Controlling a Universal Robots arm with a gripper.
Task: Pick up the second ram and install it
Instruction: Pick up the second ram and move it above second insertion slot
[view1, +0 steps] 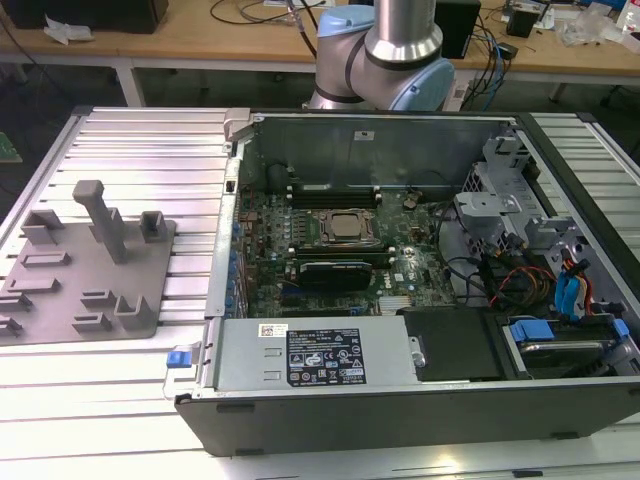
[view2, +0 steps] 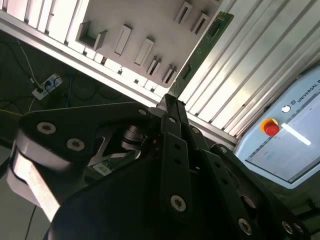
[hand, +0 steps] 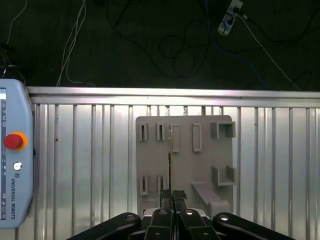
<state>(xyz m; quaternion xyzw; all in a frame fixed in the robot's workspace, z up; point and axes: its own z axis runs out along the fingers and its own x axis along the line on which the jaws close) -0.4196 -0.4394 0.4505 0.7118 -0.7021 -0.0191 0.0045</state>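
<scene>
My gripper (view2: 170, 102) is shut on the second ram (view2: 202, 47), a thin green stick that juts out from between the black fingertips. In the first wrist view the ram (hand: 170, 160) shows edge-on as a thin line rising from the gripper (hand: 172, 196). It hangs well above the grey holder plate (hand: 200, 165) with its empty slots. The exterior view has that plate (view1: 80, 290) on its left, beside the open computer case (view1: 230, 190). Inside lie the CPU socket (view1: 340, 228) and, behind it, the long memory slots (view1: 330, 190).
A black expansion card (view1: 335, 272) lies in front of the socket, with cables and drive bays (view1: 520, 230) at the exterior view's right. A teach pendant (hand: 15, 160) with a red button rests on the ribbed aluminium table (hand: 85, 165). The arm's base (view1: 385, 60) stands behind the case.
</scene>
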